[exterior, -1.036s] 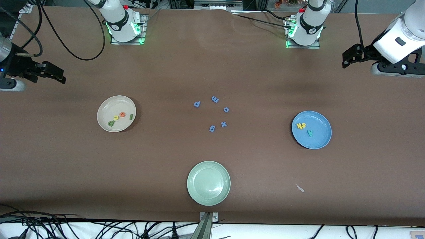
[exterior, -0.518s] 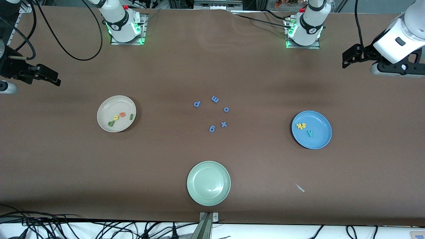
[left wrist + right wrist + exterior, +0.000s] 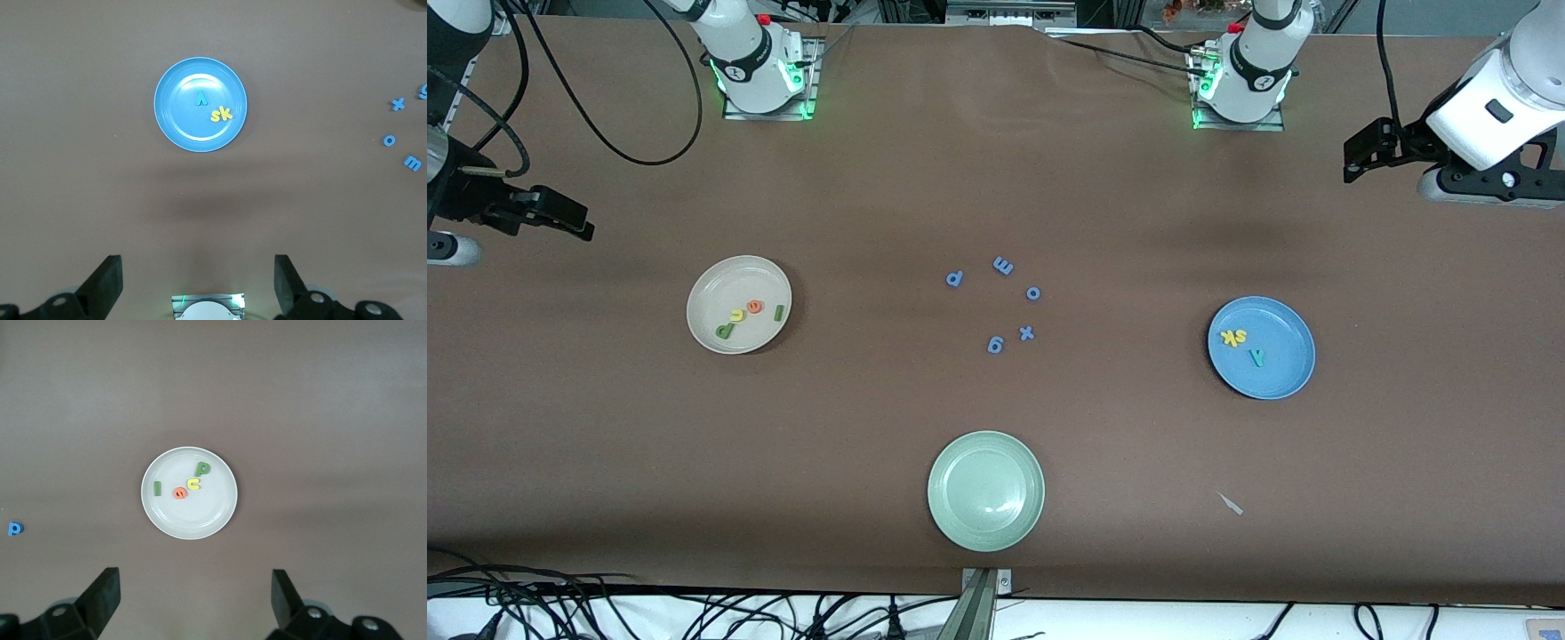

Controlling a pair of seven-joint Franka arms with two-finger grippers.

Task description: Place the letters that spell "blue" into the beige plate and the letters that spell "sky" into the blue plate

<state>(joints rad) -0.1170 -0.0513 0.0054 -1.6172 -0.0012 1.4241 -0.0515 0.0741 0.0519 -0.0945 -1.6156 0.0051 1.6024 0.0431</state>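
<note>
The beige plate (image 3: 720,284) lies toward the right arm's end of the table. It holds the green b (image 3: 724,331), yellow u (image 3: 736,316), orange e (image 3: 755,307) and dark-green l (image 3: 779,313). The blue plate (image 3: 1280,373) lies toward the left arm's end and holds the yellow s and k (image 3: 1234,337) and the teal y (image 3: 1257,357). My right gripper (image 3: 574,222) hangs open and empty over bare table at its end, looking down on the beige plate (image 3: 193,520). My left gripper (image 3: 1356,160) is also open and empty, high over its end, and looks down on the blue plate (image 3: 180,127).
Several blue letters, among them an m (image 3: 1003,265) and a g (image 3: 995,344), lie loose at the table's middle. An empty pale green plate (image 3: 985,491) sits near the front edge. A small pale scrap (image 3: 1231,504) lies beside it toward the left arm's end.
My right gripper has drifted a little toward its end of the table. The left arm, the plates and the letters have not moved.
</note>
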